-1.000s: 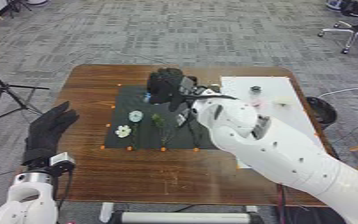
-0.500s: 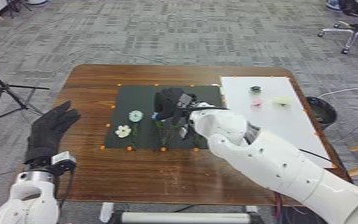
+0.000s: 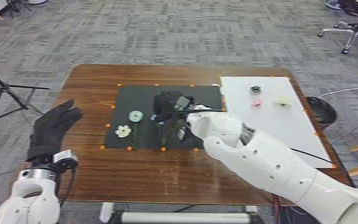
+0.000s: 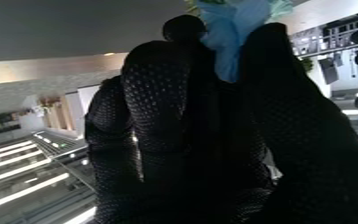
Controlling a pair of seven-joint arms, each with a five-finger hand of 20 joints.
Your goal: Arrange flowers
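Note:
Over the dark mat point(image 3: 140, 95) is my right hand point(image 3: 168, 102), a bit of blue showing at its side. In the right wrist view my right hand point(image 4: 162, 95) pinches a blue flower point(image 4: 233, 37) between thumb and fingers. A white flower point(image 3: 123, 131) and a pale blue flower point(image 3: 135, 116) lie on the mat's left part. Pink point(image 3: 256, 102), dark point(image 3: 255, 89) and cream point(image 3: 282, 100) flowers are on the white board point(image 3: 286, 125). My left hand point(image 3: 53, 127) hovers at the table's left edge, fingers straight.
The brown wooden table point(image 3: 158, 175) extends in front of the mat. A black bin point(image 3: 321, 111) stands beyond its right edge, and a tripod point(image 3: 11, 89) stands on the floor at the left.
My right hand has moved slightly nearer over the mat, and its arm has swung off the white board's flowers. The left hand has barely moved.

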